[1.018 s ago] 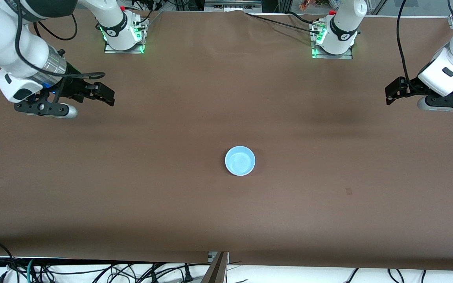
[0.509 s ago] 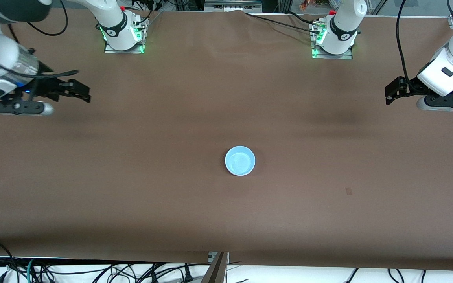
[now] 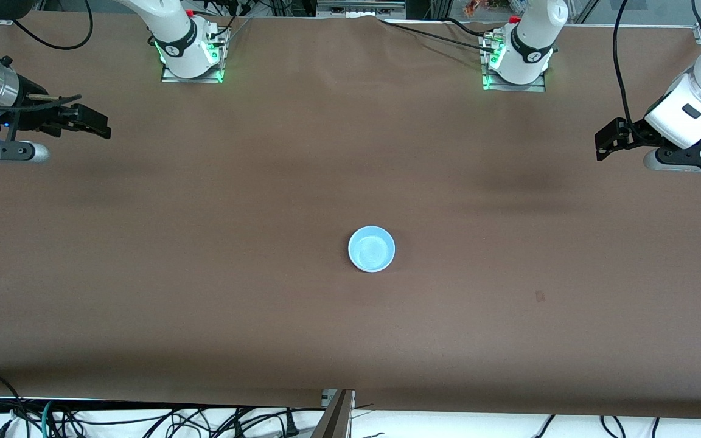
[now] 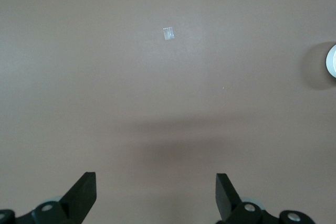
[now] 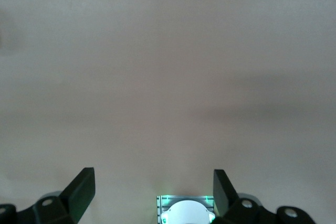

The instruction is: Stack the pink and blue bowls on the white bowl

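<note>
Bowls sit nested at mid-table: from the front camera only the blue bowl point(image 3: 372, 249) shows, its light rim and hollow facing up on the brown table point(image 3: 204, 292), nearer to that camera than either of my grippers. I cannot make out the pink or white bowls beneath it; if they are there, they are hidden under the blue one. My judgement is that the stacking step is done and the work in hand is pulling clear. The next move calls for little: park both arms away from the stack, or check that the stack sits level.

Higher in the front view, my right gripper point(image 3: 92, 123) hangs over the bare cloth at the right arm's end of the table, fingers point(image 5: 81, 190) spread wide and empty, touching nothing. My left gripper point(image 3: 607, 139) hangs over the left arm's end, well apart from the bowl, fingers point(image 4: 83, 192) likewise parted with nothing between them. A small pale scrap point(image 4: 168, 33) lies on the cloth below it.
</note>
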